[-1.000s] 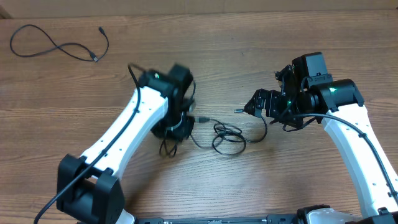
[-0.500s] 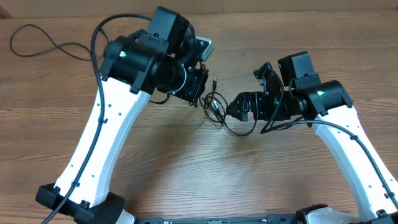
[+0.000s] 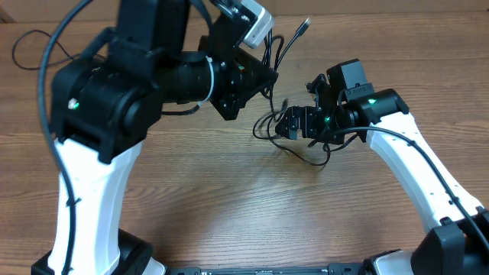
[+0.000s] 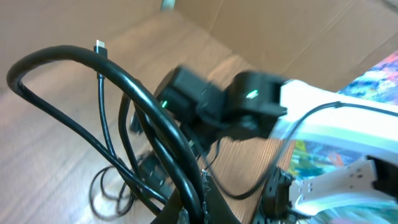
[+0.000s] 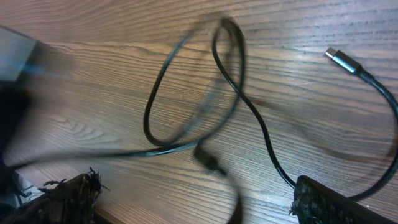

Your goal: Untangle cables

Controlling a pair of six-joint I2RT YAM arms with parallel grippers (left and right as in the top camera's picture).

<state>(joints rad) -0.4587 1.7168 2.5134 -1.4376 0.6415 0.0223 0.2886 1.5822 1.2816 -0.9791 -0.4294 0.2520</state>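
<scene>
- A bare wooden table (image 3: pixel 229 198) fills the scene.
- Centre-right, the right gripper (image 5: pixel 196 183) hangs low with fingers spread wide over loops of the black cable tangle (image 3: pixel 306 149).
- A USB plug (image 5: pixel 341 58) lies flat on the wood beside them.
- Raised high, the left gripper (image 3: pixel 263 76) is clamped on strands of the tangle, holding them above the table.
- Far left, a thin cable (image 3: pixel 18 40) lies well apart.
</scene>
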